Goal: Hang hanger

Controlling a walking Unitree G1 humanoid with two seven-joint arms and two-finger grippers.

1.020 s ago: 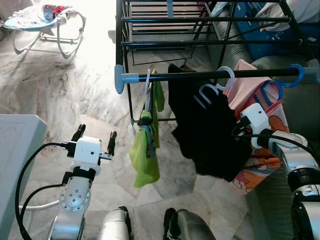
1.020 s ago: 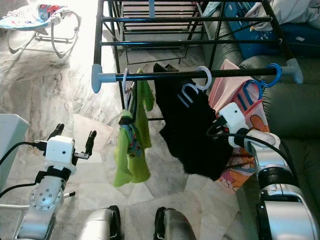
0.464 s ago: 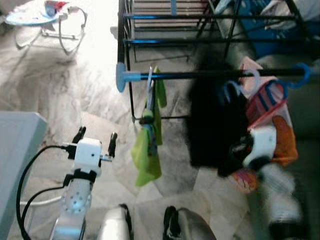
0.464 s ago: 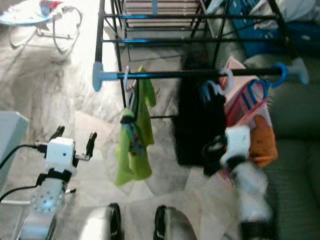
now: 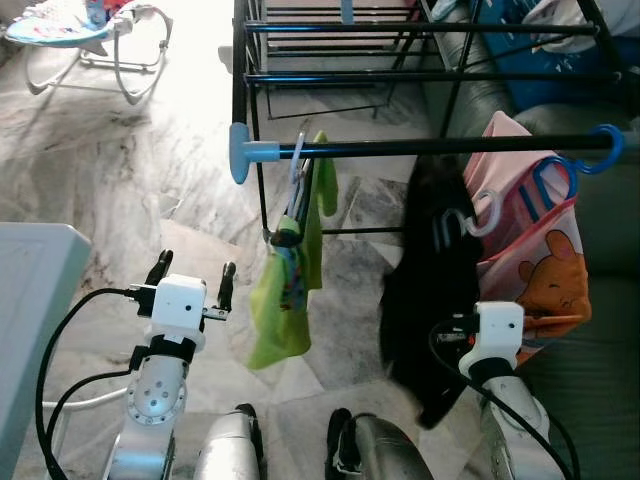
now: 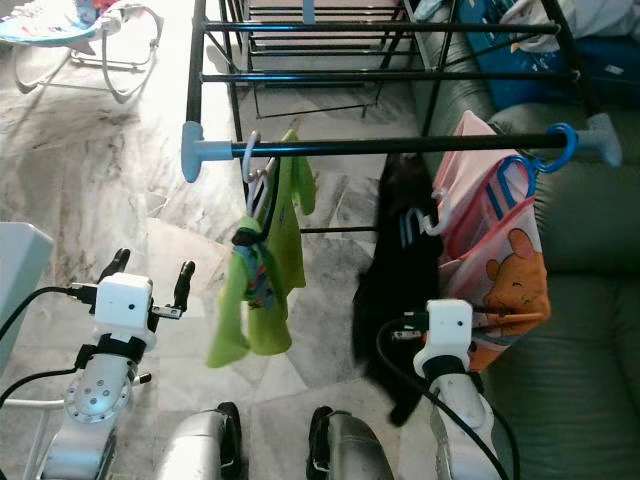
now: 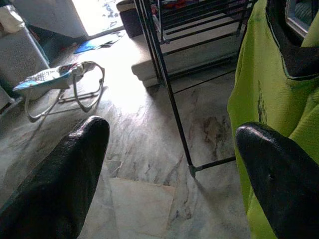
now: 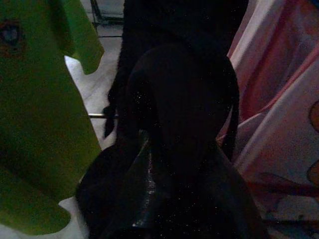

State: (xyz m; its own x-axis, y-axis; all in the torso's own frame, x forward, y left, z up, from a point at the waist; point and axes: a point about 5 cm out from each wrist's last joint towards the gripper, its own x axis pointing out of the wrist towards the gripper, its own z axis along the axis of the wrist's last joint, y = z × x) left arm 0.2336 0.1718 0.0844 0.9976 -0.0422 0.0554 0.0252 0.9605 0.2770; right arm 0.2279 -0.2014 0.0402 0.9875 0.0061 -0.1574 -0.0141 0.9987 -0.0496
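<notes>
Left eye view, white hanger [image 5: 470,214] below rail [image 5: 430,147], black garment [image 5: 430,290] drooping floorward

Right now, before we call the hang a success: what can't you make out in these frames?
- Right gripper: right wrist view is dark; fingers merge with the black garment, so open or shut is unclear.
- White hanger hook: sits below the rail, apparently off it; what carries it is hidden by the black cloth.
- Blue hanger: body hidden by the pink garment.
- Drying rack: top cut off by the frame edge.
</notes>
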